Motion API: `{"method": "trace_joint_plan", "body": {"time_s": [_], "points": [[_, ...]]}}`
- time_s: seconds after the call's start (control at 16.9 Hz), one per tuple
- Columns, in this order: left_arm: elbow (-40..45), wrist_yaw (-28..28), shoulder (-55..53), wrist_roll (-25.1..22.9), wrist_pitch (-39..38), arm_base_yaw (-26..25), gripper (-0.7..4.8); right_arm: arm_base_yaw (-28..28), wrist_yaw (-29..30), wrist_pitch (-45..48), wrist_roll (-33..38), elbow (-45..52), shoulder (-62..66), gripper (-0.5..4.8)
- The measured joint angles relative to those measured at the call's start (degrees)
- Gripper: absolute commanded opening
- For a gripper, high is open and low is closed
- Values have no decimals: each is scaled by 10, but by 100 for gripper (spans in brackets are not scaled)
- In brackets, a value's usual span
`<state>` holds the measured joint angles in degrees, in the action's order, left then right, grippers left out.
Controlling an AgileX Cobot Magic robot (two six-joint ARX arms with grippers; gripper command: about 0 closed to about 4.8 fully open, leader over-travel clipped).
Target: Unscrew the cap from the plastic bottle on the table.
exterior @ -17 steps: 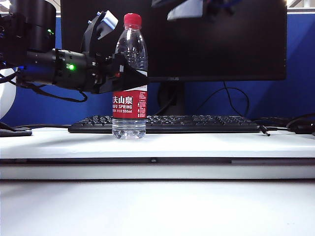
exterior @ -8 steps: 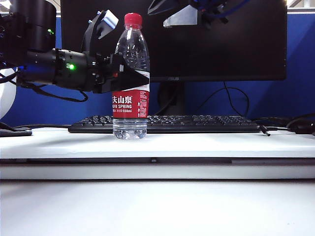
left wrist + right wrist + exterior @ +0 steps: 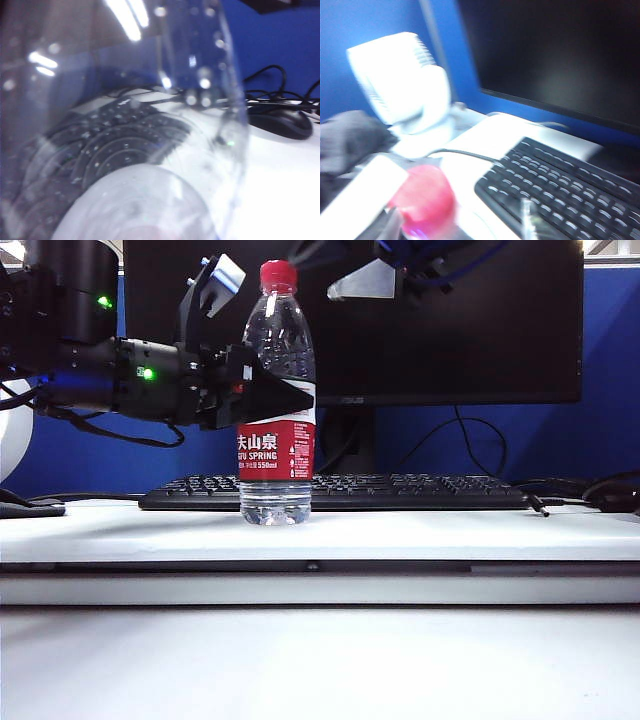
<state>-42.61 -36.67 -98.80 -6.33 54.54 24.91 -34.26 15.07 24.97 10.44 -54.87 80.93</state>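
With the left claw (image 3: 262, 390) clamped around the middle of the plastic bottle (image 3: 276, 400) standing on the surface (image 3: 420, 535), the right claw (image 3: 345, 270), its spread unclear, hovers just beside the cap (image 3: 278, 275), which it must next straddle and pinch.

1. The plastic bottle (image 3: 276, 390), clamped at mid-body by the left gripper (image 3: 262, 395), has shifted slightly rightward along the table (image 3: 420, 535).
2. The right gripper (image 3: 345, 275) has moved leftward, nearer the cap (image 3: 278, 275).
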Motion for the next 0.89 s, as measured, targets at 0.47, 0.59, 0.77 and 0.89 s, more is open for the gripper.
{"method": "trace_joint_plan", "body": {"time_s": [0.47,0.59,0.77,0.89], "points": [[0,-4,0,-1,0,4,237,-88,-151,11,-31,-2,8,310],[0,-4,0,-1,0,4,237,-100,-209,13,-34,-2,15,285],[0,-4,0,4,0,4,237,-100,-214,16,-34,-2,18,193],[0,-4,-1,7,1,4,237,-107,-219,21,-34,-2,19,193]]}}
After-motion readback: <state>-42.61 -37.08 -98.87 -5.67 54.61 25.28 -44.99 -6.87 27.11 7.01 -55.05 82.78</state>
